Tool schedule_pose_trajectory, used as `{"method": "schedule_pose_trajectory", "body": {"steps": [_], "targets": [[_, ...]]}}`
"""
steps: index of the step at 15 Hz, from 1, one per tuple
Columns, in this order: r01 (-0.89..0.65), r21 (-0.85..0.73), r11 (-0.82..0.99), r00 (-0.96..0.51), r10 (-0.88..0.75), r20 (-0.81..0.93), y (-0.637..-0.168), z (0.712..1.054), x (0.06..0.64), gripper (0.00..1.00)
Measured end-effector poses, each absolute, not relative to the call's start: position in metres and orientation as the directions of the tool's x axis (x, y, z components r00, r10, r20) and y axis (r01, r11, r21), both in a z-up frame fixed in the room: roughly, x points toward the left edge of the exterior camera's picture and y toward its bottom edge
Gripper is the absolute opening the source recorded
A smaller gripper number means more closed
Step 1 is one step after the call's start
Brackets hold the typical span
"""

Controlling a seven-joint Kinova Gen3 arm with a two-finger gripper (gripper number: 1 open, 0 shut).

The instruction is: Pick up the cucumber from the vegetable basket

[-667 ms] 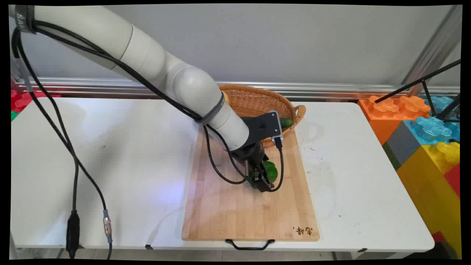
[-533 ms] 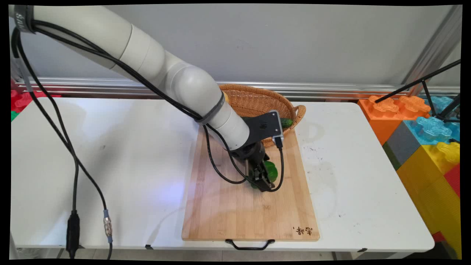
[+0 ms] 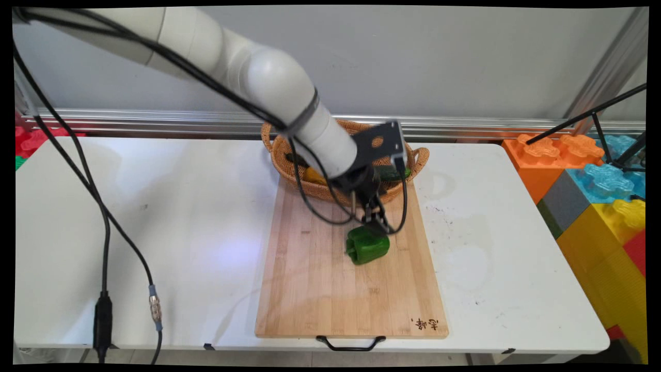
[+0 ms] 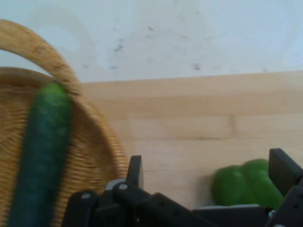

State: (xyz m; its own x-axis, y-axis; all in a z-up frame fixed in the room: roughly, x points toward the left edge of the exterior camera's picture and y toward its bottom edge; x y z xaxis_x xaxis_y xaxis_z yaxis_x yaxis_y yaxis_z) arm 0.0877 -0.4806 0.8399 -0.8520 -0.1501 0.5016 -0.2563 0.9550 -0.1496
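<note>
Tabletop [image 3: 155, 217]: white, wide, spanning most of the main view; scuffed with small dark marks to the right of the board.
Toy blocks [image 3: 594, 181]: large plastic bricks in orange, blue, grey, yellow and red, stacked off the tabletop's right end.
Cutting board [image 3: 330, 294]: pale bamboo, lying flat near the middle of the tabletop, long side running front to back; a black wire handle at its near edge and a burnt-in mark at its near right corner. Its far edge meets the basket.
Basket [image 3: 281, 155]: woven wicker, oval, with small loop handles at the ends; it sits at the far end of the board, its near wall resting over the board's far edge. In the hand view its rim [image 4: 102, 142] curves along the left.
Cables [image 3: 103, 227]: black, hanging from the arm down past the tabletop's near left edge.
Green pepper [image 3: 367, 246]: lying on the board, right of its centre line, free of any contact with the hand; in the hand view it [image 4: 246, 184] shows at the lower right.
Cucumber [image 3: 388, 173]: dark green, lying in the basket toward its right end; in the hand view it [image 4: 40, 156] lies along the basket's inside.
Yellow item [image 3: 313, 176]: in the basket, partly hidden by the arm; I cannot tell what it is.
Hand [image 3: 376, 219]: raised just above and behind the green pepper, near the basket's near wall, fingers [image 4: 281, 170] spread apart and holding nothing.
</note>
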Motion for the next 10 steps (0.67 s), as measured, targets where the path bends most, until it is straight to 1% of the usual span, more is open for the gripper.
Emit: {"method": "schedule_pose_trajectory", "body": {"steps": [2, 5, 7, 10], "targets": [[-0.24, -0.198, 0.95, -0.866, -0.118, 0.485, -0.498, 0.853, 0.094, 1.0], [-0.19, -0.281, 0.941, -0.898, -0.05, 0.438, -0.529, 0.863, 0.106, 1.0], [-0.156, -0.316, 0.936, -0.913, -0.014, 0.409, -0.545, 0.862, 0.111, 1.0], [-0.1, -0.348, 0.932, -0.931, 0.035, 0.363, -0.567, 0.852, 0.117, 1.0]]}}
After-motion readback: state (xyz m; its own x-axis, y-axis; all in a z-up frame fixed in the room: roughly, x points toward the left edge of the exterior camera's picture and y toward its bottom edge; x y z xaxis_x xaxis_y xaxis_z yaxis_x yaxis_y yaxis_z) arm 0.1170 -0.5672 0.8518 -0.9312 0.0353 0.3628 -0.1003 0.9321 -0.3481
